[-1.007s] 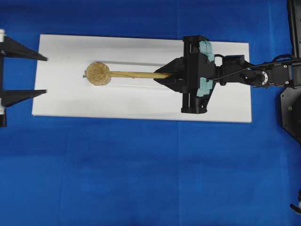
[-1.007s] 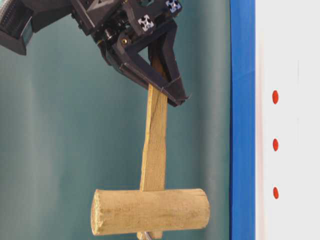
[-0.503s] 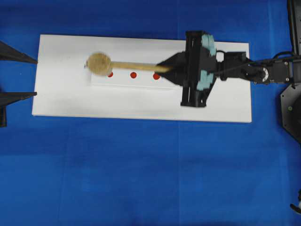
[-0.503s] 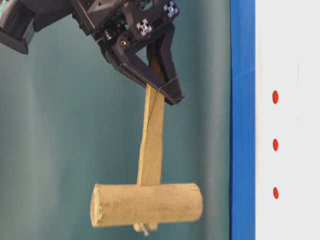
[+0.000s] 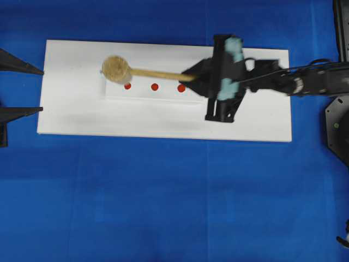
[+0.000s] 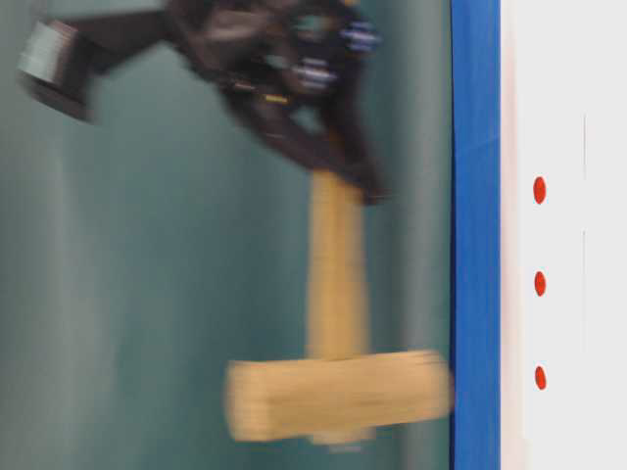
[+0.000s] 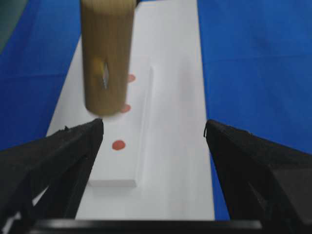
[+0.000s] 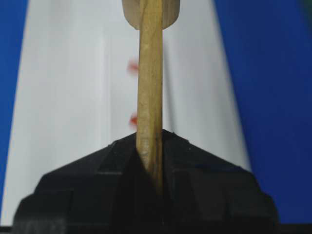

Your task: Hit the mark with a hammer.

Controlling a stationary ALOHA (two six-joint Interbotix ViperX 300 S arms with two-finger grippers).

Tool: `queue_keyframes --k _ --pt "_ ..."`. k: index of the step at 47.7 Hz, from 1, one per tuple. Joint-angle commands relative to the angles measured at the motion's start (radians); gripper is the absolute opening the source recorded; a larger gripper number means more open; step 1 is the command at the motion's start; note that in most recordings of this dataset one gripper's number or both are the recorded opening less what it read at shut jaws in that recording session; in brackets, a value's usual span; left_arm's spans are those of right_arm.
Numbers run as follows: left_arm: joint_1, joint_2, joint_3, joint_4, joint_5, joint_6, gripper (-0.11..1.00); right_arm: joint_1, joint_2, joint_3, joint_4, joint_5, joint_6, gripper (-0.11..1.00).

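The hammer (image 5: 115, 68), a light wooden mallet, hangs over the white board (image 5: 71, 117) with its head just beyond the leftmost of three red marks (image 5: 127, 85). My right gripper (image 5: 191, 78) is shut on the far end of its handle (image 8: 150, 73). In the table-level view the hammer (image 6: 338, 395) is motion-blurred, its head end close to the blue strip beside the marks (image 6: 539, 377). My left gripper (image 5: 42, 90) stands open at the board's left end, holding nothing. In its wrist view the hammer head (image 7: 107, 53) hovers above the marks (image 7: 118, 145).
The marks lie on a low raised white strip (image 5: 163, 95) on the board, which rests on a blue table cover (image 5: 163, 196). A black arm base (image 5: 338, 125) stands at the right edge.
The hammer head moved off the line of marks towards the board's far side, uncovering them, and now swings blurred towards the board. My left gripper drew back to the left.
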Motion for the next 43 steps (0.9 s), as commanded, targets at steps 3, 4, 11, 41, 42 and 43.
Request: queue_keyframes --k 3,4,11,41,42,43 --pt "0.003 0.008 -0.012 -0.002 -0.009 -0.002 0.83 -0.002 0.14 -0.023 0.055 0.003 0.002 0.02" --pt "0.003 0.008 -0.012 -0.002 -0.009 -0.002 0.83 -0.002 0.16 -0.025 0.067 0.006 0.002 0.02" --pt "0.003 0.008 -0.012 -0.002 -0.006 -0.002 0.83 -0.002 0.195 -0.018 0.112 0.006 0.0 0.02" --pt "0.003 0.008 -0.011 -0.002 -0.009 0.0 0.83 0.009 -0.186 0.06 0.08 -0.064 -0.015 0.02" --pt "0.003 0.008 -0.011 -0.002 -0.009 0.0 0.83 0.012 -0.195 0.066 0.08 -0.069 -0.015 0.02" --pt "0.003 0.006 -0.009 -0.002 -0.009 0.0 0.83 0.014 -0.201 0.071 0.08 -0.072 -0.015 0.02"
